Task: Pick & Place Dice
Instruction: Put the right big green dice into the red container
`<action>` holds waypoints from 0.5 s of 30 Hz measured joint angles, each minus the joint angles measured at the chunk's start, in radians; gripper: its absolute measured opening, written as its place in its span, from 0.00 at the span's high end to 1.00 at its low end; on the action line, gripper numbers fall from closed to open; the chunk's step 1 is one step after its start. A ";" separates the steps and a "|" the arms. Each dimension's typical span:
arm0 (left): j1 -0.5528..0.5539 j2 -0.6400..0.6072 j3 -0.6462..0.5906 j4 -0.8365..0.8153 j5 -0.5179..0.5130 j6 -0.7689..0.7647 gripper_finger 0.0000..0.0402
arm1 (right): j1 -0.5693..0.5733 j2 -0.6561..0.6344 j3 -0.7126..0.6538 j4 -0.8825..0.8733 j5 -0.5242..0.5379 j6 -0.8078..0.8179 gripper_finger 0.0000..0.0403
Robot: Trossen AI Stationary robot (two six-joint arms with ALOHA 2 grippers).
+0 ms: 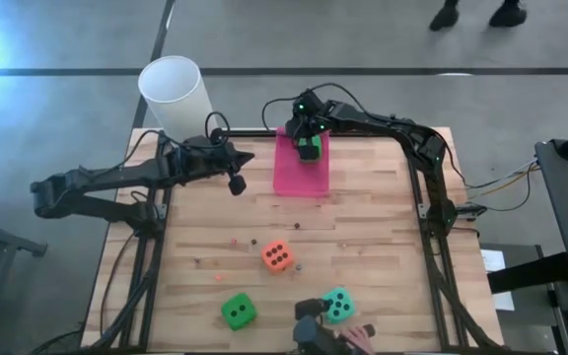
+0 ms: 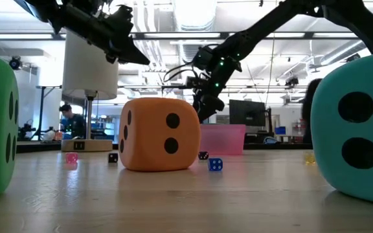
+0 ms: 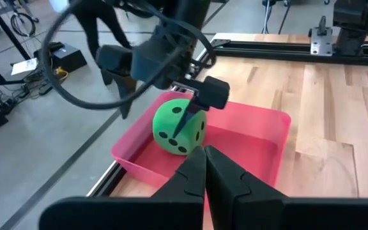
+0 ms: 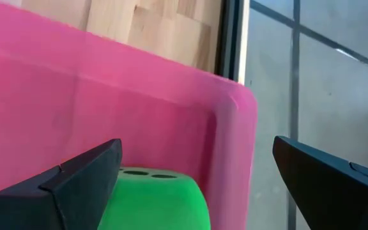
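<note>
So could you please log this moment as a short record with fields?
Right pincer: open, over the pink tray, a green die between its fingers
Left pincer: shut, empty, beside the tray
Dice on table: orange die, second green die, teal die
White lamp: at the far left corner

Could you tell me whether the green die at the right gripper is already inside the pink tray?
Inside. The green die sits within the pink tray walls, and the right gripper stands open around it.
</note>
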 joint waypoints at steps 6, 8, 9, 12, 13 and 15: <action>-0.001 0.000 0.000 0.000 0.000 0.000 0.99 | -0.010 0.000 -0.012 0.012 0.076 -0.017 0.01; 0.000 0.000 0.000 0.000 0.000 0.000 0.99 | -0.011 0.000 -0.012 0.013 0.121 -0.017 0.01; -0.001 0.000 0.000 0.000 0.000 0.001 0.99 | -0.012 0.000 -0.012 0.013 0.137 -0.017 0.01; -0.001 0.000 0.000 0.000 0.000 0.001 0.99 | -0.012 0.000 -0.012 0.013 0.180 -0.017 0.01; -0.001 0.000 0.000 0.000 0.000 0.001 0.99 | -0.012 0.000 -0.012 0.013 0.188 -0.017 0.01; 0.000 0.000 0.000 0.000 0.000 0.001 0.99 | -0.011 -0.001 -0.012 0.012 0.205 -0.019 0.01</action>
